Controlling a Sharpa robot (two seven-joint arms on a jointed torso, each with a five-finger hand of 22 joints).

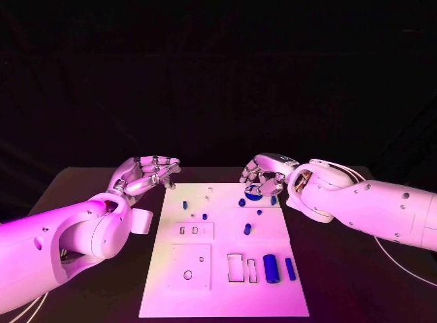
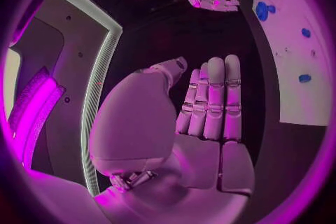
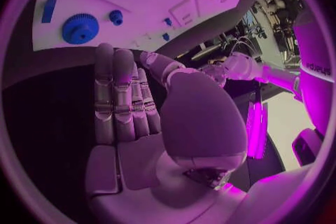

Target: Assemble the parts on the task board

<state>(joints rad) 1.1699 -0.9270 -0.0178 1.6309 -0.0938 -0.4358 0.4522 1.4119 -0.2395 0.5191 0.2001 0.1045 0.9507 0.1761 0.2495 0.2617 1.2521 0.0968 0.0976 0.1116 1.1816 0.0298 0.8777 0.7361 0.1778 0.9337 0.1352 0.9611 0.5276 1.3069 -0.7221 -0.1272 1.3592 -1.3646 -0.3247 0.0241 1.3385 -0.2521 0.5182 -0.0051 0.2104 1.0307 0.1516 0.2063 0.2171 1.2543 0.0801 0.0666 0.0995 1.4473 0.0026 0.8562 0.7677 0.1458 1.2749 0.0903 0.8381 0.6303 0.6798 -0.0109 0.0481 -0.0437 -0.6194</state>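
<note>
left hand hovers off the task board's far left corner, fingers straight, holding nothing. blue gear lies flat near the far edge, looks small, stiff, light; pinch its toothed rim. right hand above it, fingers extended, empty.

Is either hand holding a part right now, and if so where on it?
Nothing is held. The left hand and the right hand both show bare palms and straight fingers; the blue gear lies on the task board.
</note>
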